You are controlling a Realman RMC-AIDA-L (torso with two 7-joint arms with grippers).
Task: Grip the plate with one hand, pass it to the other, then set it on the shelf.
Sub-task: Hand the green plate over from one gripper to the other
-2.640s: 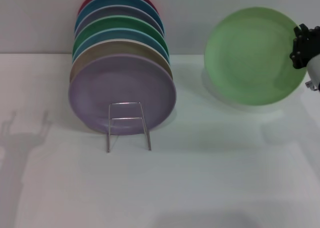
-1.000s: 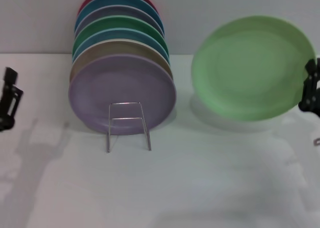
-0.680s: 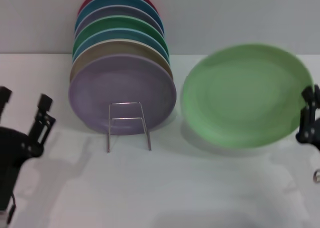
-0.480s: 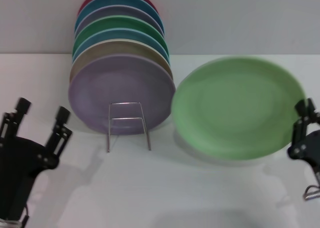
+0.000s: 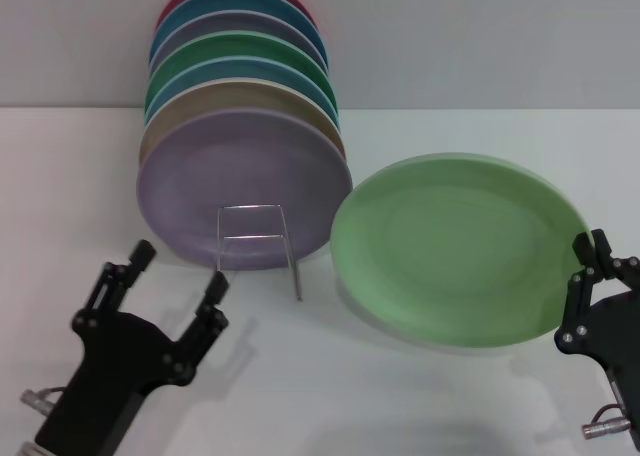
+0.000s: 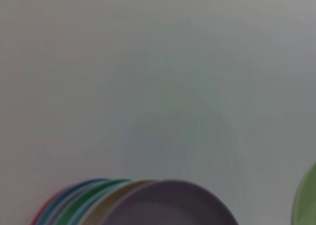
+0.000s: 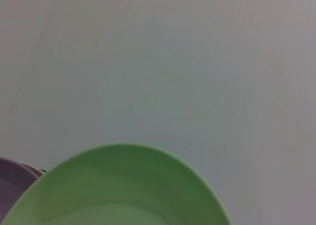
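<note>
The light-green plate (image 5: pixel 458 248) hangs tilted above the table at centre right in the head view, its left edge close to the rack's front plate. My right gripper (image 5: pixel 590 268) is shut on its right rim. The plate also fills the lower part of the right wrist view (image 7: pixel 118 190), and its edge shows in the left wrist view (image 6: pixel 306 200). My left gripper (image 5: pixel 178 274) is open and empty at the lower left, fingers pointing up, left of the plate and below the rack. The silver wire shelf (image 5: pixel 256 246) stands at centre left and holds several upright plates.
The rack's front plate is lilac (image 5: pixel 240 186), with tan, blue, darker green (image 5: pixel 235 49), lilac, teal and red plates behind it. They also show in the left wrist view (image 6: pixel 143 205). A white table (image 5: pixel 400 396) and a grey back wall (image 5: pixel 480 36) surround them.
My right gripper has brought the light-green plate nearer and carried it left, tilting it more upright. My left gripper has come in from the left edge and moved right toward the middle, fingers open.
</note>
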